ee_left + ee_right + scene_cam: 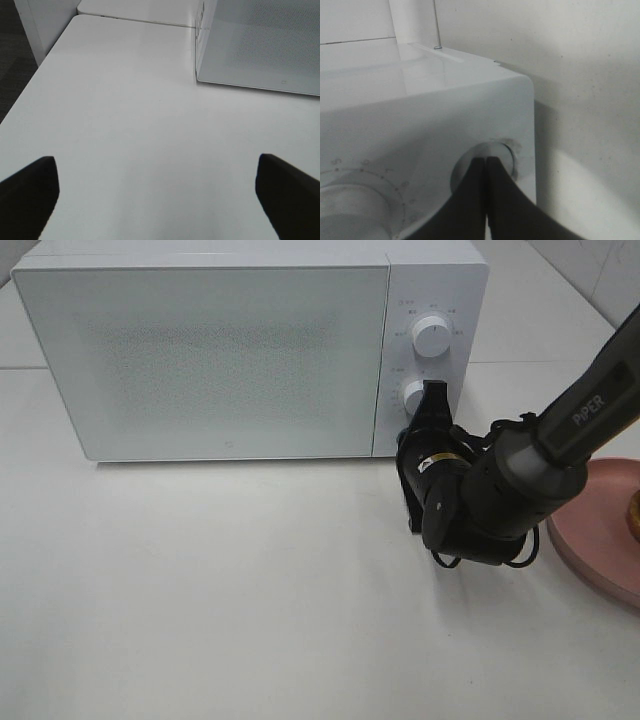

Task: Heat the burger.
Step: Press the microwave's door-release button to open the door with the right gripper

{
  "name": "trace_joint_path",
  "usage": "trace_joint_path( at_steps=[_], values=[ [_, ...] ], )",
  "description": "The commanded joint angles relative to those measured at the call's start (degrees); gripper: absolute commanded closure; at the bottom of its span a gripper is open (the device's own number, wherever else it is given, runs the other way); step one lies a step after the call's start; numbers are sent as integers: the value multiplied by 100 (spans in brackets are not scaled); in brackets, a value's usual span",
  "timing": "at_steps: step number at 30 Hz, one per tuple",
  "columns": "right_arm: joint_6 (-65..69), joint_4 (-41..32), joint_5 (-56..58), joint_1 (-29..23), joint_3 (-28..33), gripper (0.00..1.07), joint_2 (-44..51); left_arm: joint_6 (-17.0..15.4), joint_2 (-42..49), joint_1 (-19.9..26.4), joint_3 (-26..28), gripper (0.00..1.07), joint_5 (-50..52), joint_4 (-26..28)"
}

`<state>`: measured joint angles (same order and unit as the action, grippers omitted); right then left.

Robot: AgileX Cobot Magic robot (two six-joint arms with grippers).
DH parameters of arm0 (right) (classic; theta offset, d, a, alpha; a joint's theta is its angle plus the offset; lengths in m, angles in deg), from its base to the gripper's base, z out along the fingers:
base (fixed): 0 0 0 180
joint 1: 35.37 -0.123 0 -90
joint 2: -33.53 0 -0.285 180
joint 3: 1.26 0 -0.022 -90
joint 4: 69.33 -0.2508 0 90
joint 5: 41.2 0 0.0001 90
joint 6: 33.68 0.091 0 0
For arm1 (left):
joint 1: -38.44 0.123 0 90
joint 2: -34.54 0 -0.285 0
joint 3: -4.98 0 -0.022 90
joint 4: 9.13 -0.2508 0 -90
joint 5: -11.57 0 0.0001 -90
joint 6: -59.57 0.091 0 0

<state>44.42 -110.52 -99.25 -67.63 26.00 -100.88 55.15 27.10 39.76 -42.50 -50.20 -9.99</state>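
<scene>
We have the left hand [157, 187] spread wide above the table [125, 125], near the left front corner of the microwave [200, 350], whose door is closed. The right hand [433, 392] has its 2 fingers pressed together, pinching nothing, with the tips at the lower knob [408, 397] of 2. The burger [634, 517] shows only as a golden-brown sliver at the far right edge, on the pink plate [590, 530], outside the microwave.

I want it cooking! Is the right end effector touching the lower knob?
Cannot tell: in right wrist view the end effector overlaps the knob; depth hidden.
</scene>
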Motion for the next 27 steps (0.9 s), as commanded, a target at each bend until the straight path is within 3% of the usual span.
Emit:
trace_joint_path(
  at_steps=[1, 17, 27],
  values=[
    [-97, -17, -281, 29, -103, 107, -29, -6, 86, -6, -11, 6, 57, 11],
    [-435, -17, -533, 344, -859, 107, -143, -6, 86, -6, -11, 6, 57, 11],
    [-596, 97, -447, 350, -745, 107, 34, -6, 86, -6, -11, 6, 57, 11]
  ],
)
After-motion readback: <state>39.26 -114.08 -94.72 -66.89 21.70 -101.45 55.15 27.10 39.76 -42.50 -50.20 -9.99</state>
